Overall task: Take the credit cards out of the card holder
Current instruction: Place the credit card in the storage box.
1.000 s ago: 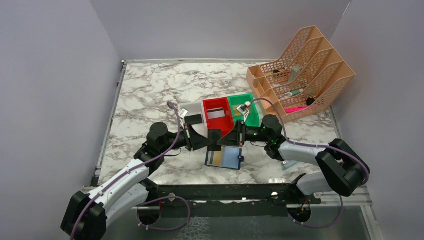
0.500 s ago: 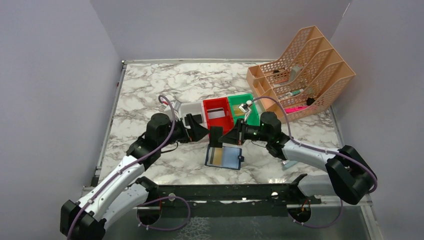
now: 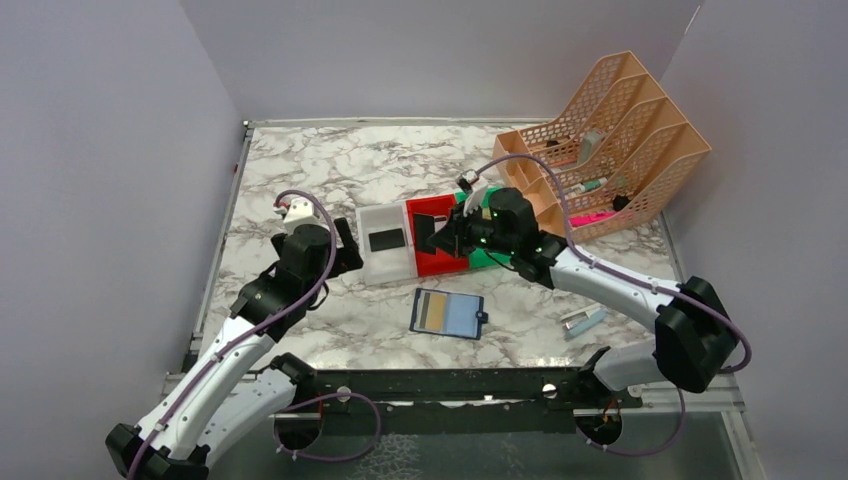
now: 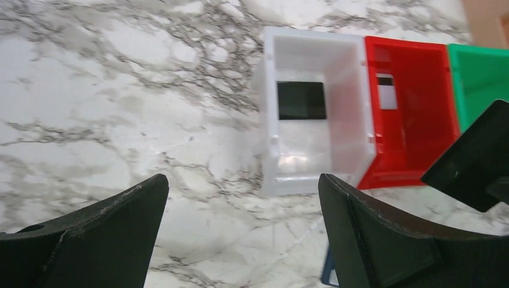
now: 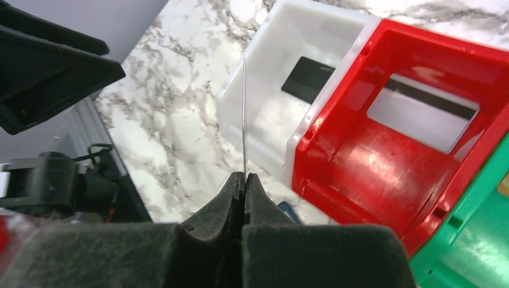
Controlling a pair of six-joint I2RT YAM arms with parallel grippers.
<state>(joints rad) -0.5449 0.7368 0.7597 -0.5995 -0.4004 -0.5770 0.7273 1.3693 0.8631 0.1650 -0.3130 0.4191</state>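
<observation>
White bin (image 4: 271, 114): one black card (image 4: 301, 100) noted; red bin (image 4: 414, 147): a whitish striped card (image 4: 387, 96). The card holder (image 3: 462, 316) is laid open on the counter (image 3: 300, 180), gold card (image 3: 431, 313) inside. Right gripper (image 5: 245, 180) clamped on a second black card (image 4: 480, 159); left gripper (image 4: 243, 207) spread apart.

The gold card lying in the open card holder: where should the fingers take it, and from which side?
Take the gold card by its uncovered left part, coming down at a slant from the card holder's left side. It lies flat, the rest apparently tucked under the blue pocket, so only that thin edge offers a pinch. The open left gripper is free.
</observation>
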